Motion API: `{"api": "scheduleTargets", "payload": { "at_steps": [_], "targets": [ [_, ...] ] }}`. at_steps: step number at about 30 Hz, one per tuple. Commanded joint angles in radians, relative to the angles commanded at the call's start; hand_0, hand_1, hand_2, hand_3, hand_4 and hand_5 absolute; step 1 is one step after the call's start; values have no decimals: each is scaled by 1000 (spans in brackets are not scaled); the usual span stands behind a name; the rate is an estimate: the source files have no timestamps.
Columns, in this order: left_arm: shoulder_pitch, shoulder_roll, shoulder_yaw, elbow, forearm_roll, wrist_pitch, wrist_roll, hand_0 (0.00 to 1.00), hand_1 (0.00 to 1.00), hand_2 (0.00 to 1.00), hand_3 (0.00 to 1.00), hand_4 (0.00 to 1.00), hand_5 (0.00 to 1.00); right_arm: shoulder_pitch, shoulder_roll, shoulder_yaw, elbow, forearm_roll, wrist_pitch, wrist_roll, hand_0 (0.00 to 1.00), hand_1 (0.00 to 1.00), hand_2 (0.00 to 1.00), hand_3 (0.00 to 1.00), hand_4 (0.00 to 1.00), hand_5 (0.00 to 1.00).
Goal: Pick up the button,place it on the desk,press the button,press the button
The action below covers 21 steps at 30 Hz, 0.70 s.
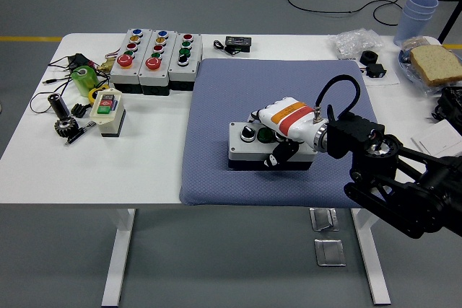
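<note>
Fingers of the right hand [283, 129] are curled around the button box [249, 146], which lies on the blue mat [216, 99], near its front edge, on the white table [151, 149].

No lettering can be read anywhere — every label (if any) is too small.

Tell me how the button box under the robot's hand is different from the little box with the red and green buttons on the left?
The button box lies on the blue mat, gripped by the right hand; the little box sits alone on the bare white table. The button box is wider and grey-white with a black knob showing; the little box is narrower, cream-coloured, with one red and one green button. Both have dark bases and buttons on top.
</note>
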Motion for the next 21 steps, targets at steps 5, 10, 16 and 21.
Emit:
{"api": "scheduleTargets", "payload": {
  "at_steps": [5,10,16,21],
  "targets": [
    [-3,0,3,0,-4,0,0,645,607,602,565,313,861,-1,1,3,-6,-10,16,-10,140,115,386,470,743,127],
    [-6,1,3,0,-6,0,-1,645,608,602,566,310,861,-1,0,7,-5,-23,48,-33,163,144,393,489,786,158],
    [-6,1,2,0,-7,1,-1,644,607,602,565,309,861,-2,0,12,-2,-38,76,-57,186,175,409,539,849,226],
    [-6,1,2,0,-6,1,-1,644,607,602,565,309,861,-4,0,12,-3,-47,82,-64,186,175,409,539,849,226]
  ]
}}
